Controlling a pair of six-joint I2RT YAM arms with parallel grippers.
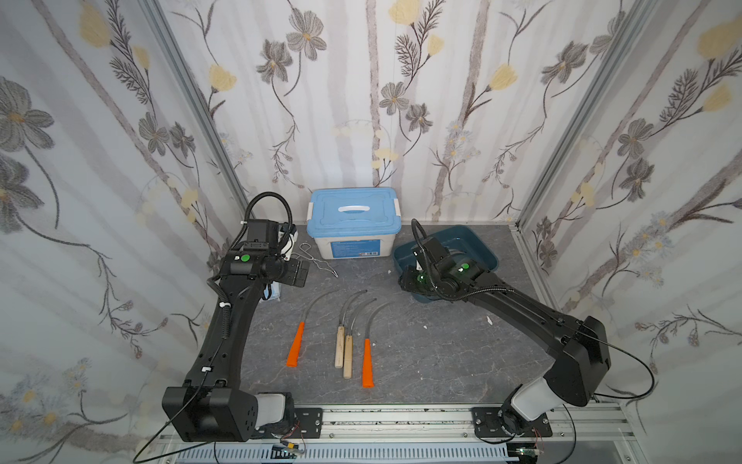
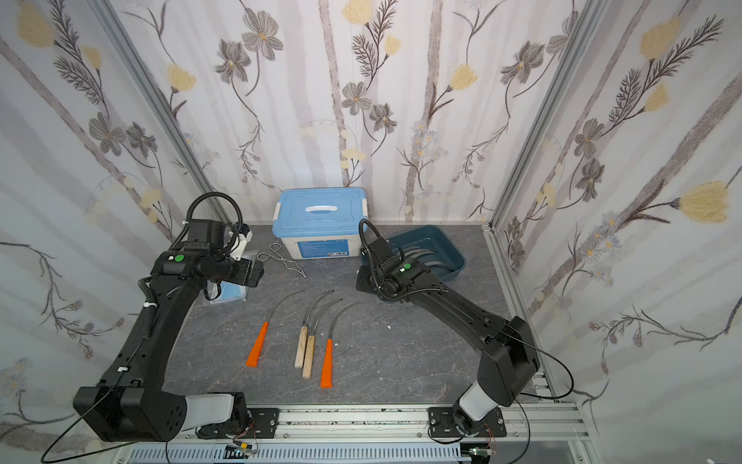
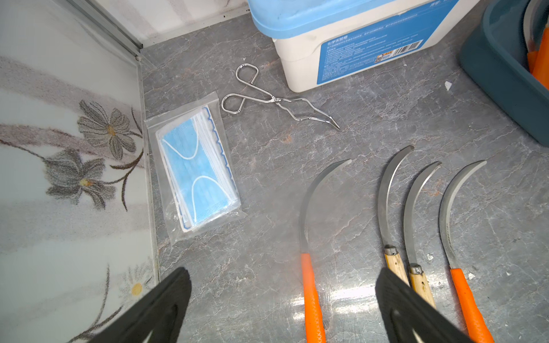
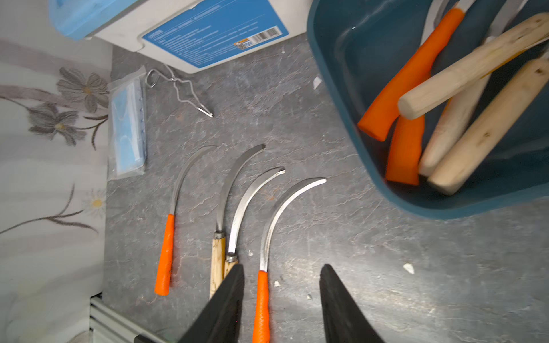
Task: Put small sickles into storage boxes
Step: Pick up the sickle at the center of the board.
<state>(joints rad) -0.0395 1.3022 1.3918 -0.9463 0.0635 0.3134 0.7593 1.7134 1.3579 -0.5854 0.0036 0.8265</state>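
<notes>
Several small sickles lie in a row mid-table in both top views: an orange-handled one (image 1: 296, 345), two wooden-handled ones (image 1: 340, 349) side by side, and another orange-handled one (image 1: 367, 363). The teal storage box (image 1: 482, 241) stands at the back right and holds several more sickles (image 4: 475, 65); their blades (image 2: 421, 255) show past the arm. My right gripper (image 4: 282, 267) hangs open above the table, by the box's front left corner, holding nothing. The right orange sickle (image 4: 261, 300) lies far below, between its fingers. My left gripper (image 3: 282, 270) is wide open and empty at the back left.
A white box with a light blue lid (image 1: 353, 217) stands against the back wall, left of the teal one. Wire tongs (image 1: 317, 259) lie in front of it. A bagged pack of blue masks (image 3: 196, 169) lies by the left wall. Patterned walls enclose three sides.
</notes>
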